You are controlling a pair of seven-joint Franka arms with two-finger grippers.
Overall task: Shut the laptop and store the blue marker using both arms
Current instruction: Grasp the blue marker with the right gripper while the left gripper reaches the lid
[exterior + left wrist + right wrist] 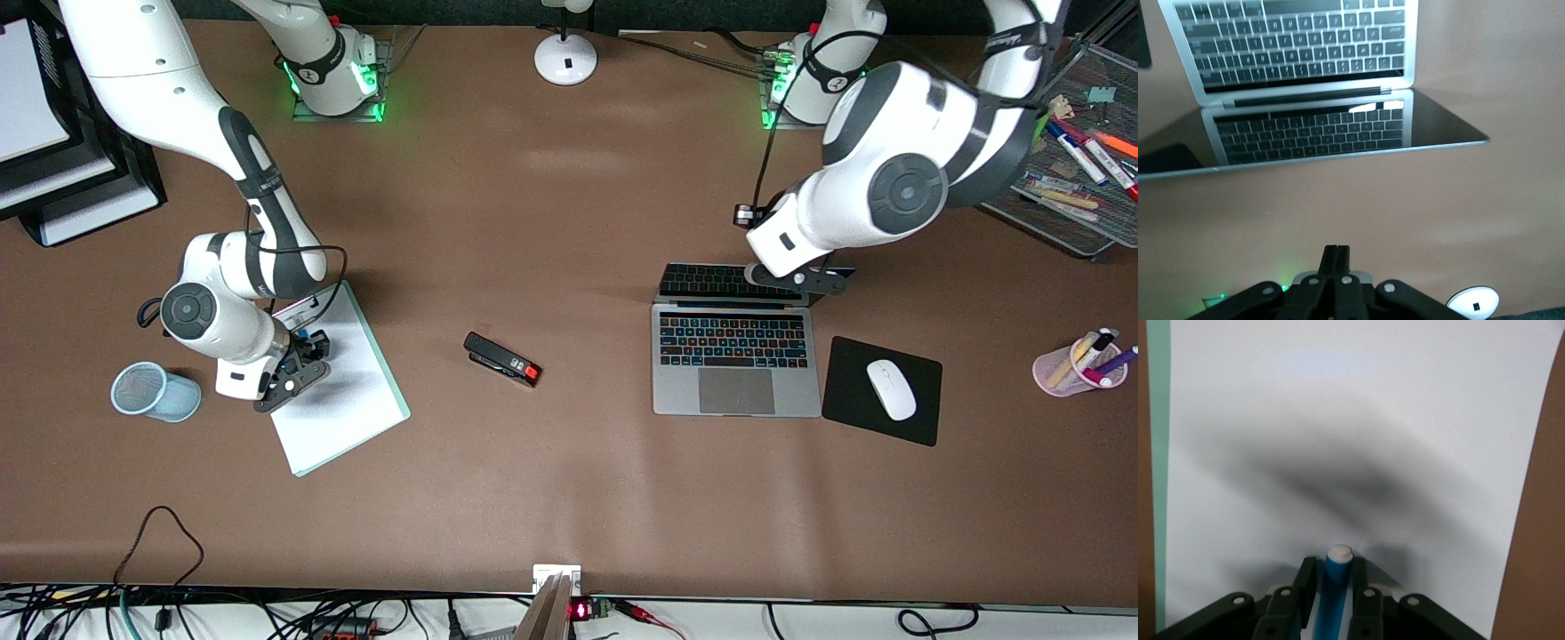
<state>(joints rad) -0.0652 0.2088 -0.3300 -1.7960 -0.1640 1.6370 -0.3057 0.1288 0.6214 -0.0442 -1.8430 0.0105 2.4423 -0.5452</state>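
Note:
The laptop point(736, 360) lies open on the table, its screen point(711, 280) tilted up and mirroring the keys. It also shows in the left wrist view point(1298, 47). My left gripper point(800, 278) is shut and empty, over the screen's top edge at the corner toward the left arm's end. In the left wrist view its fingertips point(1336, 257) stand apart from the lid edge point(1338, 157). My right gripper point(298, 364) is over a white notepad point(347, 400) and is closing on the blue marker point(1335, 587), whose white end pokes out between the fingers.
A black stapler point(502, 358) lies mid-table. A white mouse point(891, 389) sits on a black mouse pad point(845, 409) beside the laptop. A pink cup of markers point(1067, 373), a mesh tray point(1058, 222), a light-blue mesh cup point(156, 391) standing upright, and a lamp base point(565, 58) stand around.

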